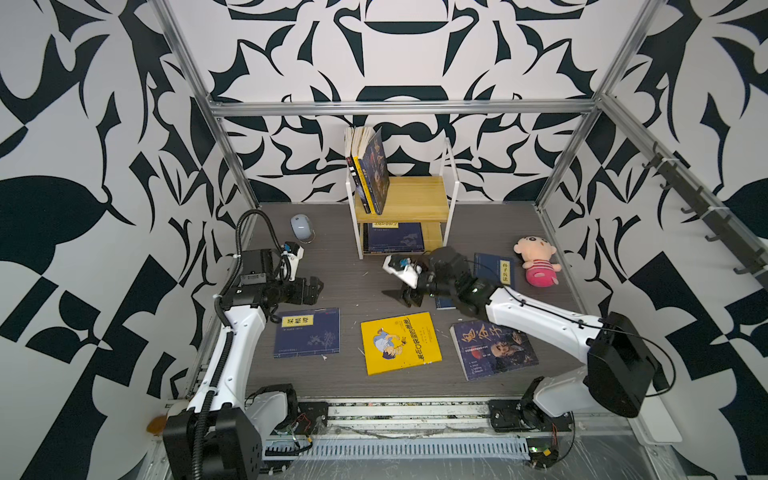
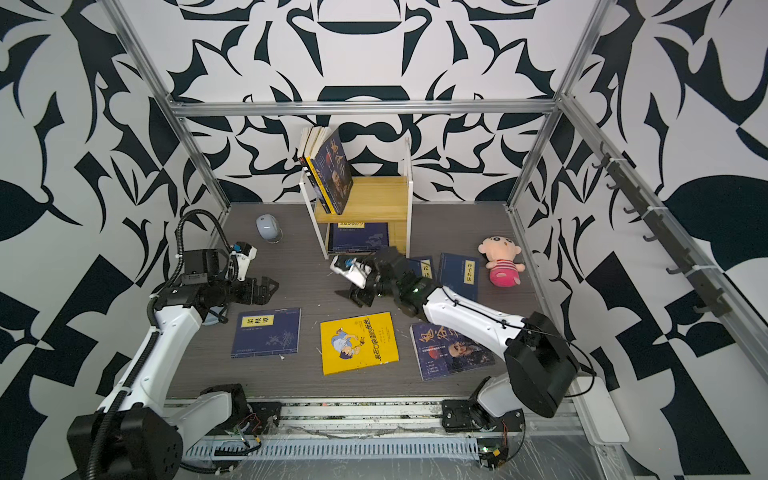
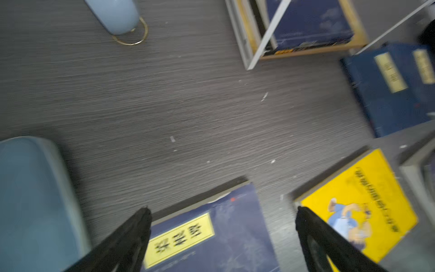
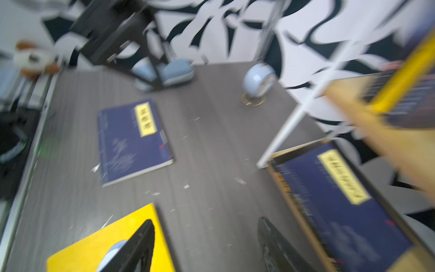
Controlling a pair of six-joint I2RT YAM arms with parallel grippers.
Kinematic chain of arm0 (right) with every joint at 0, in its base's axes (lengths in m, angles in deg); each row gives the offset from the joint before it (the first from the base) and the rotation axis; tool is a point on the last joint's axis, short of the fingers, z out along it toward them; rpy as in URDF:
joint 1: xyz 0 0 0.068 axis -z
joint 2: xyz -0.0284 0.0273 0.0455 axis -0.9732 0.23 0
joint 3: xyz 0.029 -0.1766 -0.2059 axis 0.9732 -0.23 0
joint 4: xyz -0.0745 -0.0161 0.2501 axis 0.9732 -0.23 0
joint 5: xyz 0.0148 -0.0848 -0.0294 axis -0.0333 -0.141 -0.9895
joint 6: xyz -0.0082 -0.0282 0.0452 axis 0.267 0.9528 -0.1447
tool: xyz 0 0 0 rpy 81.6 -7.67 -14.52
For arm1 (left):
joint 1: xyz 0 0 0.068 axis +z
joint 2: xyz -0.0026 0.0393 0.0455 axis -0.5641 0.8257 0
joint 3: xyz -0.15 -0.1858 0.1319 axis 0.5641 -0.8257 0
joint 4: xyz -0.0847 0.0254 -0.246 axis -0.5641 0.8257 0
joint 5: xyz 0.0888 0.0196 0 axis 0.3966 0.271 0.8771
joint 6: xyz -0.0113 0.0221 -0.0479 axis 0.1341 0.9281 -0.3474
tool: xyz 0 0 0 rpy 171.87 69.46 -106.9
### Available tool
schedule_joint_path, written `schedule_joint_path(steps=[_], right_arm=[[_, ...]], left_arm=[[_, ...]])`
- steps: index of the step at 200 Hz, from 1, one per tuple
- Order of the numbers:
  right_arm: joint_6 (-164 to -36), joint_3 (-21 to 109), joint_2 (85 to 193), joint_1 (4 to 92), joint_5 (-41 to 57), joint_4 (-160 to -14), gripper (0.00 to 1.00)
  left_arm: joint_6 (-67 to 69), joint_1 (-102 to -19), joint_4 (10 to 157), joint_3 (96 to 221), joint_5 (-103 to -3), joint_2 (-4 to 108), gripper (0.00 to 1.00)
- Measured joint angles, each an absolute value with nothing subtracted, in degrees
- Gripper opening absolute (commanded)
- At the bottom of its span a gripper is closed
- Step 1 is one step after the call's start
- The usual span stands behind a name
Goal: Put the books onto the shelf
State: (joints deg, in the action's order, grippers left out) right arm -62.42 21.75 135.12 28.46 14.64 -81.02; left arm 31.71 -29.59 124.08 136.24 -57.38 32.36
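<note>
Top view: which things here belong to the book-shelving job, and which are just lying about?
Job: shelf; leaning books on its top board; flat navy book on its lower board; on the table, left navy book, yellow book, portrait book, rightmost navy book, navy book at the shelf's foot.
Lying about: plush doll; pale-blue round gadget; pale-blue pad.

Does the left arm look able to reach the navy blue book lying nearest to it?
Probably yes. The left gripper hangs open right by the navy blue book, which lies flat and uncovered; nothing stands between them, and the right gripper is elsewhere.
</note>
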Motion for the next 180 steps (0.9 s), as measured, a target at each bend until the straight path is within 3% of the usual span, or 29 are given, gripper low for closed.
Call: schedule_joint_path(steps=[44, 88, 107, 133, 180], right_arm=[[-59.9, 20.7, 144.1, 13.9, 5.2, -77.0, 0.69], [-58.3, 25.7, 155.0, 7.3, 2.2, -74.4, 0.69], [-58.2, 28.5, 158.9, 5.7, 1.3, -72.6, 0.68], [-58.2, 32.8, 163.7, 4.0, -0.5, -70.9, 0.66], [-58.2, 41.8, 171.3, 2.5, -1.6, -72.3, 0.65]], left_arm=[[41.0, -28.5, 133.1, 138.3, -45.6, 39.3, 1.0], [50.0, -26.8, 141.3, 144.0, -45.7, 50.6, 0.94], [54.6, -26.2, 143.6, 146.6, -46.0, 54.1, 0.86], [60.4, -23.8, 146.7, 151.4, -45.8, 60.9, 0.63], [65.1, -17.7, 147.9, 156.0, -43.4, 70.3, 0.63]])
